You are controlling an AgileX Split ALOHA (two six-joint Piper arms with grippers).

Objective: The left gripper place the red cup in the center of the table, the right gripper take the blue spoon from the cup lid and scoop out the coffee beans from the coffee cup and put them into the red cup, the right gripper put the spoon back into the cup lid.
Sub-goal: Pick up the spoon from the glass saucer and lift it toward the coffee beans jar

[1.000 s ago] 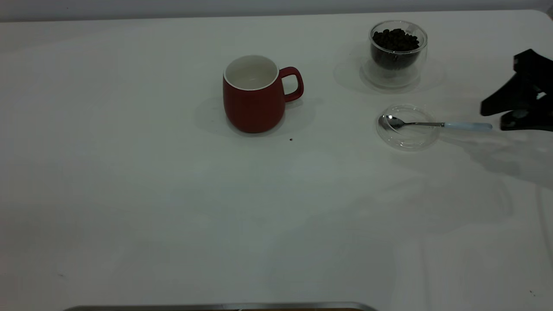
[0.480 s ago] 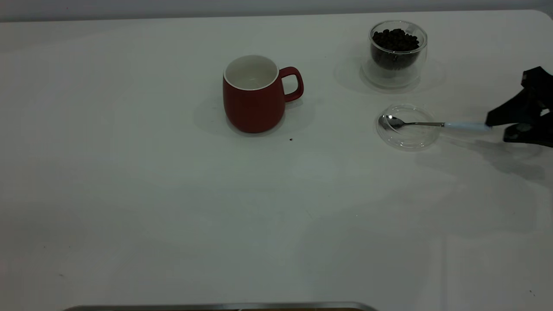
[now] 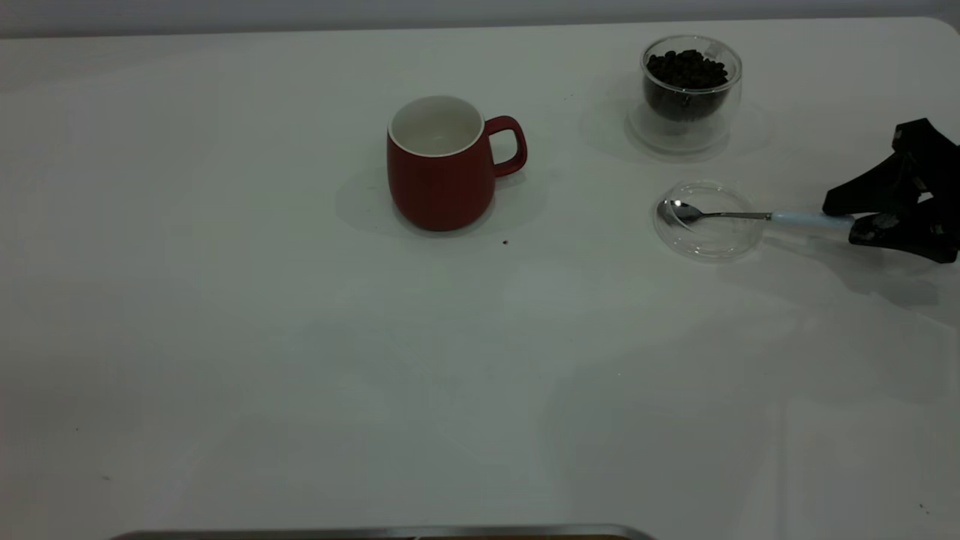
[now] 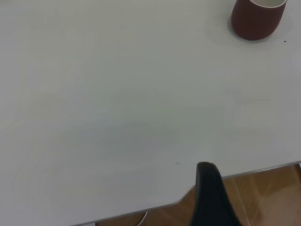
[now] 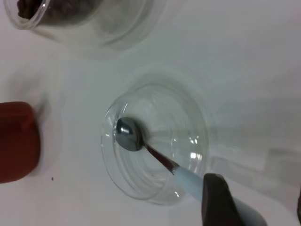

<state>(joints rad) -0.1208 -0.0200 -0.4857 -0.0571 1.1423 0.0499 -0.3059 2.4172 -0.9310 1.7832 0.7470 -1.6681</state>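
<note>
The blue spoon lies with its metal bowl in the cup lid and its pale handle reaching out over the rim toward the table's right edge. The right gripper stands spread, one finger on each side of the handle's end, not yet clamped. The coffee cup with coffee beans stands behind the lid. The red cup stands upright mid-table. Of the left gripper, only one dark finger shows at the table's edge; the gripper is open.

A white desk fills nearly everything, its corner rounded at 1 o'clock. A grey wall runs along 12 o'clock. Past the desk edge lies a brown wooden floor.
</note>
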